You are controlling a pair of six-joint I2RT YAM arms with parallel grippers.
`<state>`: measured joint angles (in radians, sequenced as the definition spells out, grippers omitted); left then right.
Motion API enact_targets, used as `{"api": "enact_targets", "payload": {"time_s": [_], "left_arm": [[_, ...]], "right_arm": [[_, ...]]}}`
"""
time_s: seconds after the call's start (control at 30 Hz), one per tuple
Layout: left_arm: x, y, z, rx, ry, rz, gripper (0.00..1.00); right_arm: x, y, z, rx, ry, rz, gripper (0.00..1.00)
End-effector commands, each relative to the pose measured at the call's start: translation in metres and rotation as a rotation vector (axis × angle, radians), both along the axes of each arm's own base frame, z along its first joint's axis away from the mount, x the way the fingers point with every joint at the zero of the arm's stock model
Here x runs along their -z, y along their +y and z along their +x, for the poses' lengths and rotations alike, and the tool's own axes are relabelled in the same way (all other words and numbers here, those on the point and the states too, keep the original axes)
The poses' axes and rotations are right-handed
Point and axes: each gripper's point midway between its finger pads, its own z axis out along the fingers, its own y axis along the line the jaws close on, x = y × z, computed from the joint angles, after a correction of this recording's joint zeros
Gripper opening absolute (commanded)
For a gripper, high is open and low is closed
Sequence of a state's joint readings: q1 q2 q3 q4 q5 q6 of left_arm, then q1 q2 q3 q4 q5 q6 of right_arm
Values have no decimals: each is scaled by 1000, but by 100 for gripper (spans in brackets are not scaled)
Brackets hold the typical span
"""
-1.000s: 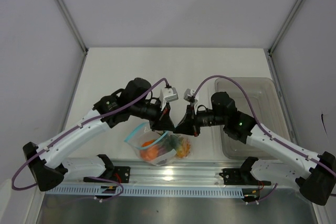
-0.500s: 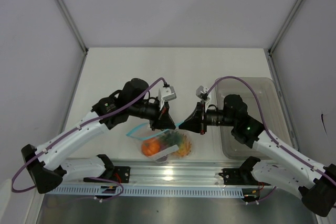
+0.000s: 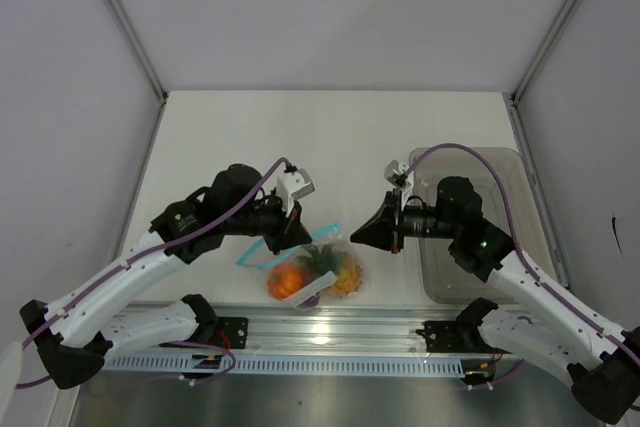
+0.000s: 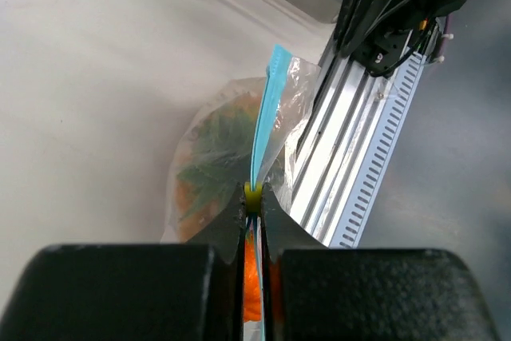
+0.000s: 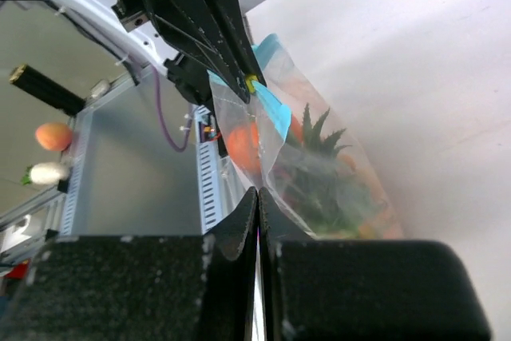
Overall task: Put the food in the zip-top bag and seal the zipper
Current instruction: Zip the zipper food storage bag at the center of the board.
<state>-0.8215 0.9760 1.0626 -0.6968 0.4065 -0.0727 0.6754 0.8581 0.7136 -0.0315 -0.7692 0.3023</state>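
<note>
Your left fingers [image 4: 227, 233] clench the bag's [image 3: 318, 269] teal zipper [image 4: 267, 109]. Your right fingers [image 5: 239, 225] are clenched empty, near it. The food [image 3: 290, 282] sits inside the bag, at the desk's [image 3: 330, 137] near edge.

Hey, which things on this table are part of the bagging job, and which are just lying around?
Job: bag, toy food inside it, blue zipper, left hand pinching that strip.
Lying about: grey plastic bin on the right.
</note>
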Motion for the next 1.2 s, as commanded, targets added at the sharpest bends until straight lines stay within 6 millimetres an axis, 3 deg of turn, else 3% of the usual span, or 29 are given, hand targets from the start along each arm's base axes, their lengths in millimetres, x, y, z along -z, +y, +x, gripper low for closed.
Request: {"api": "enact_targets", "payload": {"time_s": [0.0,0.07,0.1,0.13,0.2,0.23,0.27,0.57,0.73,0.97,1.07,1.1,1.17], "left_arm": [[-3,12,-3,-34,-12,-3,0],[-12,5,-12,25,-1,-53,1],[-16,2,-15,49,5,-72,1],[-20,-3,-17,72,14,-93,1],[-23,-10,-24,111,42,-126,1],[-26,-13,-24,123,41,-141,1],[-28,-14,-24,128,46,-148,1],[-34,-19,-27,158,60,-164,1],[-31,-21,-24,146,64,-158,1],[-29,-25,-14,109,67,-144,1],[-30,-26,-13,103,70,-146,1],[-31,-26,-12,98,69,-151,1],[-33,-25,-12,93,62,-155,0]], "right_arm": [[-22,1,-14,-112,-44,5,0],[-20,4,-23,-182,-53,-20,5],[-28,6,-23,-182,-79,-18,16],[-28,8,-22,-179,-85,-32,42],[-22,9,-16,-163,-97,-78,55],[-29,11,-13,-162,-111,-81,60],[-20,12,-9,-159,-79,-121,61],[-9,28,17,-193,-127,-222,66],[-13,38,-5,-336,-105,-184,59],[0,50,-23,-409,-64,-203,44],[6,54,-26,-412,-42,-209,20],[9,54,-26,-411,-36,-213,6],[11,54,-25,-399,-26,-220,0]]}}
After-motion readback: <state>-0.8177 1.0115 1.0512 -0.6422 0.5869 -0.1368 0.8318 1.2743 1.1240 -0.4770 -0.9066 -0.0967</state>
